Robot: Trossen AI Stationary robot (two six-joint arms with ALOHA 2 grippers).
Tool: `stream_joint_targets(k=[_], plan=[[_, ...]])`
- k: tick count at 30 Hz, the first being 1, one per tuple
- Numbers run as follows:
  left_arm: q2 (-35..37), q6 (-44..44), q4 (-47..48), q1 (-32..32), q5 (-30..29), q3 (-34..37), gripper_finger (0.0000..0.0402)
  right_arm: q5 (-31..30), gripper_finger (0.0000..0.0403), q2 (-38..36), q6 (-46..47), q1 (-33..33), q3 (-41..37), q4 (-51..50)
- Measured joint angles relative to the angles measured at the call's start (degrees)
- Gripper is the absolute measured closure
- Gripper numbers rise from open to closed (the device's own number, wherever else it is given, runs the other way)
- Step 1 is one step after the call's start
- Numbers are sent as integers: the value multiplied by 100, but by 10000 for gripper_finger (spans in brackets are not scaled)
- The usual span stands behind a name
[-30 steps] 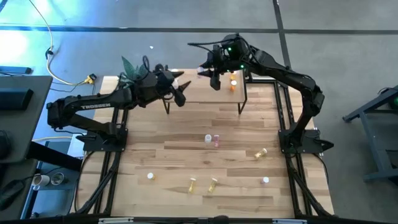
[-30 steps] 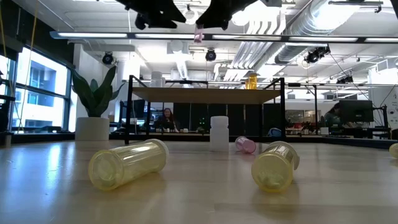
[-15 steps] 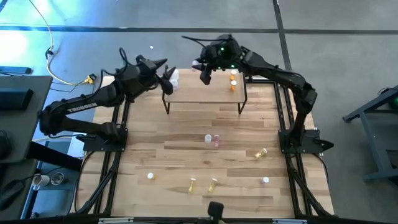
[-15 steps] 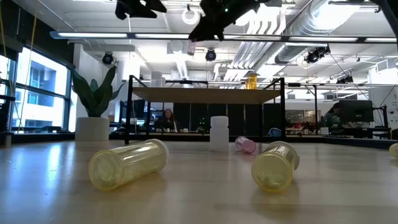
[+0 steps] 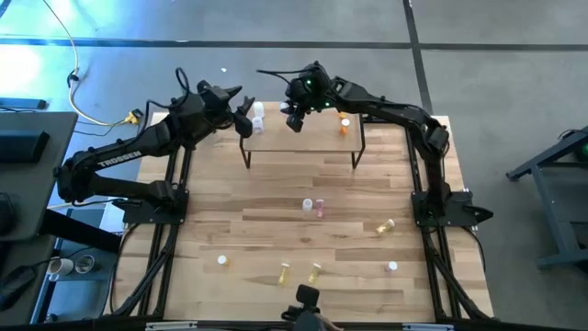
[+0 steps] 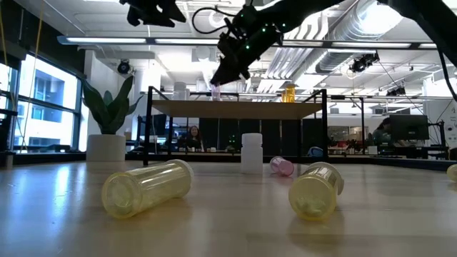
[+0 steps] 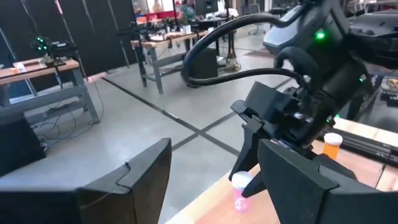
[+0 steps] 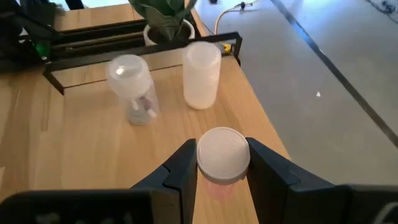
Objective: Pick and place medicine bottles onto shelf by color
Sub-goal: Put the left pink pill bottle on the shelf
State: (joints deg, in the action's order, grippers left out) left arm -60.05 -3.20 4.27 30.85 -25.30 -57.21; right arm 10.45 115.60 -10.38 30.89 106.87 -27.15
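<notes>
My right gripper (image 5: 292, 118) is shut on a pink bottle (image 8: 219, 180) with a white cap, over the left end of the light-wood shelf (image 5: 312, 140). The bottle also shows in the low view (image 6: 215, 91) and the left wrist view (image 7: 240, 191). Two white bottles (image 8: 202, 73) (image 8: 132, 87) stand upright on the shelf just beyond it. An orange bottle (image 5: 344, 125) stands farther right on the shelf. My left gripper (image 5: 241, 116) is open and empty, off the shelf's left end (image 7: 211, 186). My right gripper pinches the pink bottle's white cap (image 8: 222, 154) between its two fingers, one on each side. The fingers come from above, slanting down. The bottle is upright below them, low over the shelf top; whether its base touches the board I cannot tell.
On the tabletop are a white upright bottle (image 5: 308, 204) beside a lying pink one (image 5: 320, 211), yellow bottles lying (image 5: 384, 225) (image 5: 284, 272) (image 5: 314, 273), and white ones (image 5: 222, 260) (image 5: 392, 267). A potted plant (image 6: 107, 121) stands at the far left corner.
My right gripper has carried the pink bottle toward the table's left along the shelf and down to just above the shelf top. My left gripper has drawn back from the shelf toward the table's far left corner.
</notes>
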Motion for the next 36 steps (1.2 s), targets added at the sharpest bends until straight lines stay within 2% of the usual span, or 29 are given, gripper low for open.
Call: stream_joint_targets(k=[36], plan=[[-2, 2, 65, 0, 42, 0, 174, 97, 302, 187, -58, 97, 0, -165]])
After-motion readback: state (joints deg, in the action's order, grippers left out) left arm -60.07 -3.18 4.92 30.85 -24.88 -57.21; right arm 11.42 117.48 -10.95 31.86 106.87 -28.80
